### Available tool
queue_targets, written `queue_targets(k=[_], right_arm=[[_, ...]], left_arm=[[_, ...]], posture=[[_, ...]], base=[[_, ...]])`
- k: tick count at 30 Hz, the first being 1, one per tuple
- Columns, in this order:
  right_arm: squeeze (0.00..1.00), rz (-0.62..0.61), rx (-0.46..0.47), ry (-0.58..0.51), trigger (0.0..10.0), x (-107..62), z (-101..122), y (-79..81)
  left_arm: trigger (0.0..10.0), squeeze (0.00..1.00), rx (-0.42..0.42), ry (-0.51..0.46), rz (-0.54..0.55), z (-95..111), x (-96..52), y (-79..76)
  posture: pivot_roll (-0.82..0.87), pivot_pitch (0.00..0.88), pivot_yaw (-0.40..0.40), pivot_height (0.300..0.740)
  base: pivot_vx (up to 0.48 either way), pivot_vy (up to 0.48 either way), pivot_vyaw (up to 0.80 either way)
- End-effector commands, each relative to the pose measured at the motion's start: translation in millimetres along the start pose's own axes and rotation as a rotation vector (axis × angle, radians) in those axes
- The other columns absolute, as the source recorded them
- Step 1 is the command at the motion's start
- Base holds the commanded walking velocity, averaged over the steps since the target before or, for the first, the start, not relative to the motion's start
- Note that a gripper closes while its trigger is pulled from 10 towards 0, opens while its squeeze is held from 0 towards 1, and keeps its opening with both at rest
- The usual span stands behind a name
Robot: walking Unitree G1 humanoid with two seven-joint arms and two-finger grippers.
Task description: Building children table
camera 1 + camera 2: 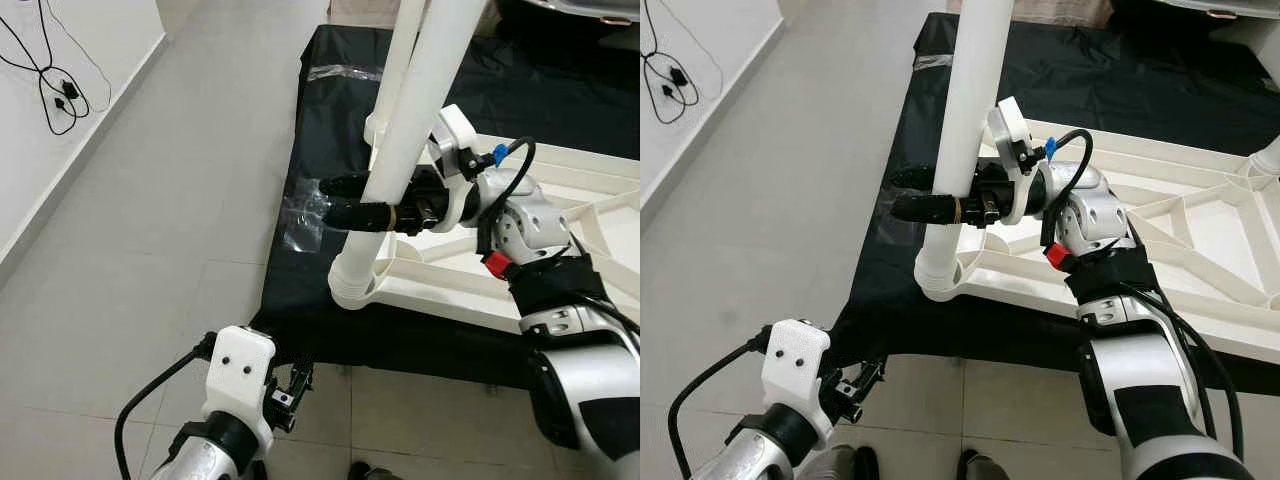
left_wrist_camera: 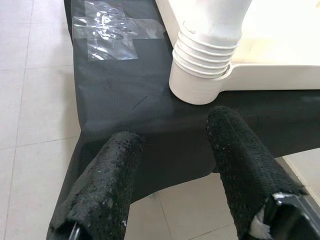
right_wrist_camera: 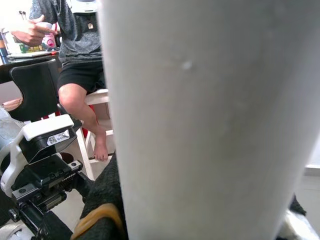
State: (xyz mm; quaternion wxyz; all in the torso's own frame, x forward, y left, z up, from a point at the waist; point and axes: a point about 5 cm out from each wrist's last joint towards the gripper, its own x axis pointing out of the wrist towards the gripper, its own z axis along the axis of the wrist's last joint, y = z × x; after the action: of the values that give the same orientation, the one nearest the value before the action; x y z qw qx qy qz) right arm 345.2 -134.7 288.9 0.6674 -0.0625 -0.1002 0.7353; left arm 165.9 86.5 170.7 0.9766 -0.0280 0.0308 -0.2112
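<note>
The right tool (image 1: 930, 195) is clamping its two black fingers around a white table leg (image 1: 965, 130), which is standing upright in the corner socket (image 1: 938, 275) of the upturned white tabletop (image 1: 1200, 240) lying on a black mat (image 1: 320, 140) at 12 o'clock. At 7 o'clock the left tool (image 2: 170, 175) is hovering with fingers wide apart just short of the socket, over the mat's edge and the tiled floor (image 1: 150, 230). A seated person (image 3: 80, 45) is showing behind the leg in the right wrist view.
</note>
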Motion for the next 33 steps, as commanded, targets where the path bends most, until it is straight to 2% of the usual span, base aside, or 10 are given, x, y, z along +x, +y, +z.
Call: queue_targets(k=[1,10,22,30,33], right_arm=[[0.0,0.028,-0.006,0.036,10.0,-0.7,-2,0.0],[0.0,0.019,-0.005,0.069,10.0,-5.0,-1,-1.0],[0.0,0.041,0.021,0.097,10.0,0.8,-15,5.7],[0.0,-0.041,0.035,0.099,10.0,9.1,-19,5.3],[0.0,-0.089,0.071,0.11,10.0,11.1,-24,4.1]], left_arm=[[10.0,0.0,-0.001,0.02,0.007,-2,-1.9,-0.2],[10.0,0.0,0.001,0.02,0.008,-2,-2.0,-0.3],[10.0,0.0,0.005,0.016,0.008,-2,0.2,-0.3],[10.0,0.0,0.007,0.011,0.011,-2,1.7,0.6],[10.0,0.0,0.008,0.009,0.013,-2,1.9,0.9]], posture=[[0.13,0.265,-0.051,0.74],[0.12,0.266,-0.052,0.74],[0.12,0.263,-0.052,0.74],[0.11,0.265,-0.054,0.74],[0.11,0.265,-0.054,0.74]], base=[[0.0,0.0,0.0],[0.0,0.0,0.0],[0.0,0.0,0.0],[0.0,0.0,0.0],[0.0,0.0,0.0]])
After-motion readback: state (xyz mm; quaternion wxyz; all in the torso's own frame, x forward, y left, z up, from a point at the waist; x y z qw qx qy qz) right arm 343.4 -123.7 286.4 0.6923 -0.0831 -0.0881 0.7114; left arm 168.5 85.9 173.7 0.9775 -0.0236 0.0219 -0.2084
